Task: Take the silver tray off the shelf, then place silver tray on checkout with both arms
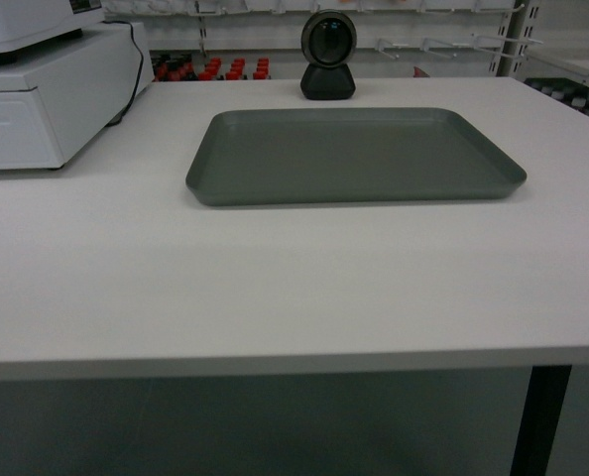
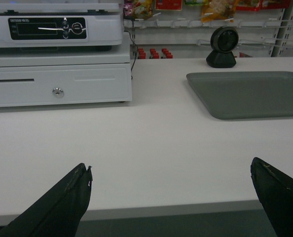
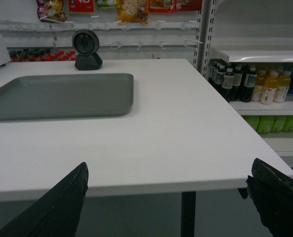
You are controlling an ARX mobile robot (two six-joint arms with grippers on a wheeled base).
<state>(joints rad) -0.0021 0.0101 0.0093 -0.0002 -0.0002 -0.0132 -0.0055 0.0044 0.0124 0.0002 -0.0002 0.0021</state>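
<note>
The silver tray (image 1: 354, 156) lies flat on the checkout (image 1: 275, 288), just in front of the scanner (image 1: 328, 56) and to the right of the cash register (image 1: 47, 89), with nothing on it and neither gripper touching it. Judged from that, the placing step looks done, and what remains is at most a pull-back of both arms. The left gripper (image 2: 171, 197) hangs at the counter's near edge, well short of the scanner, its jaws spread wide with only bare counter between them; the right gripper (image 3: 181, 200) sits likewise at the near edge, jaws wide apart and holding nothing. (Neither arm appears in the head view, so they are low and back from the counter.) The shelf (image 3: 257, 53), to the right of the scanner beyond the counter's corner, stands above bottled drinks (image 3: 250, 84). Any next move calls for little more than clearing the counter edge without nudging the tray.
</note>
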